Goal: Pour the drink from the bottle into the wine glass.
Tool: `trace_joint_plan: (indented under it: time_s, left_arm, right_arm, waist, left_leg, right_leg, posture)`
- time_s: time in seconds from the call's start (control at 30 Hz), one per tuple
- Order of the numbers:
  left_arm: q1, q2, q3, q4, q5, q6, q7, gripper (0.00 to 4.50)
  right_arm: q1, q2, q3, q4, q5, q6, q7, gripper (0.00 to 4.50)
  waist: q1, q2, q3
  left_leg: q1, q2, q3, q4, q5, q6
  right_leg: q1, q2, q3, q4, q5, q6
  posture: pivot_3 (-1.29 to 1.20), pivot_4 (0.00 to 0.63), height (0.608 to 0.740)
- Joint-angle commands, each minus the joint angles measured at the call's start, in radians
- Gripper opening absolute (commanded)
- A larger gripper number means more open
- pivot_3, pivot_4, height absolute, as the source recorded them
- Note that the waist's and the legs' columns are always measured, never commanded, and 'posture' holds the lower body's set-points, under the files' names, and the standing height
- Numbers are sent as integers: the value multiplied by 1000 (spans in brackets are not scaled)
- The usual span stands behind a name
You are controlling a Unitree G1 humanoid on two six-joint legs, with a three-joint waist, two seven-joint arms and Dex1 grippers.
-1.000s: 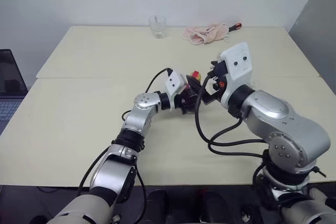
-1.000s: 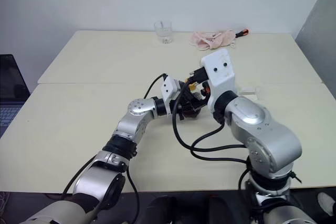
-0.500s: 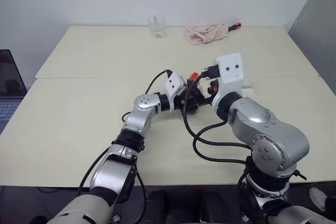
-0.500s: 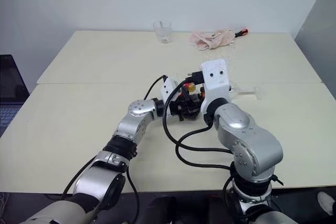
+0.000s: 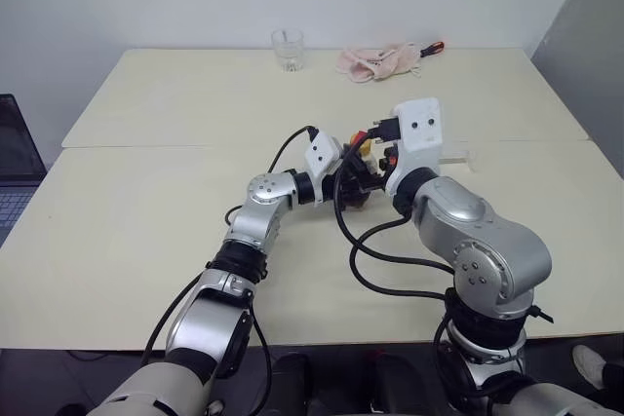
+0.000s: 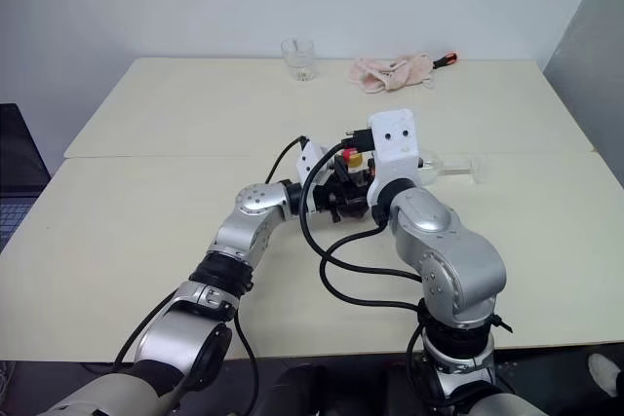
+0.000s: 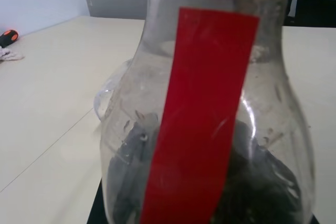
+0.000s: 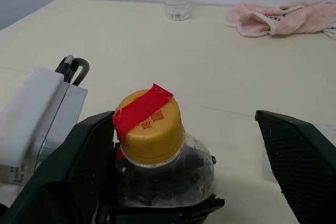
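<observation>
Cream tabletop is seen stretching wide under a plain white wall, made of two slabs joined by a seam that runs across just behind the arms. Broad bare surface lies open on the robot's left and along the near edge. A laptop is cut off at the table's left edge. At the far edge a short clear tumbler stands upright, with a pink cloth bunched near it and a red-handled tool lying just beyond the cloth.

Near the table's middle the bottle is held upright by the left gripper, whose black fingers are closed against its rounded body. The yellow cap is screwed on, with a red strip laid over it and running down the neck and body. The drink is seen as a dark mass low in the bottle, well below the neck.

The right gripper is set at the bottle's height with its fingers spread wide to either side of the cap; no contact with the bottle can be made out.

The wine glass lies on its side on the table just beyond the right wrist, toward the robot's right, and appears empty.
</observation>
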Motion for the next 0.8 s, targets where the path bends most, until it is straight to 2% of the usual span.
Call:
trace_joint_plan:
  time_s: [0.03,0.2,0.47,0.53,0.67,0.73,0.8]
  left_arm:
    - [-7,0,10,-57,-6,-8,5,1277]
    - [-5,1,10,-60,-7,-6,7,1277]
    - [-2,2,8,-60,-7,-9,9,1276]
    - [-1,1,8,-64,-7,-8,9,1276]
    - [4,-2,8,-75,-5,-1,8,1276]
    - [7,-4,5,-82,-6,5,6,1276]
    - [8,-6,5,-88,-10,14,-1,1275]
  right_arm:
    - [-18,22,-11,-17,-4,-43,-3,4500]
    - [-26,44,-27,-5,-10,-56,-5,4500]
    - [-26,40,-23,6,-14,-67,2,1721]
    - [-28,35,-22,10,-15,-73,5,1275]
    - [-41,-12,-16,30,-6,-105,48,1276]
    - [-65,-98,3,65,31,-171,165,1276]
    - [-91,-192,10,119,102,-270,347,1276]
  waist:
    - [-1,0,0]
    - [-1,0,0]
    - [-1,0,0]
    - [-1,0,0]
    - [-1,0,0]
    - [-1,0,0]
    - [-2,0,0]
  left_leg:
    - [0,0,0,0,0,0]
    - [0,0,0,0,0,0]
    - [0,0,0,0,0,0]
    - [0,0,0,0,0,0]
    - [0,0,0,0,0,0]
    - [0,0,0,0,0,0]
    - [0,0,0,0,0,0]
  right_leg:
    - [0,0,0,0,0,0]
    - [0,0,0,0,0,0]
    - [-1,0,1,1,0,0]
    - [-1,0,1,1,0,0]
    - [-1,0,1,1,0,0]
    - [-1,0,1,1,0,0]
    - [-1,1,0,0,0,0]
  posture:
    - [0,150,740]
    - [0,150,740]
    - [0,150,740]
    - [0,150,740]
    - [0,150,740]
    - [0,150,740]
    - [0,150,740]
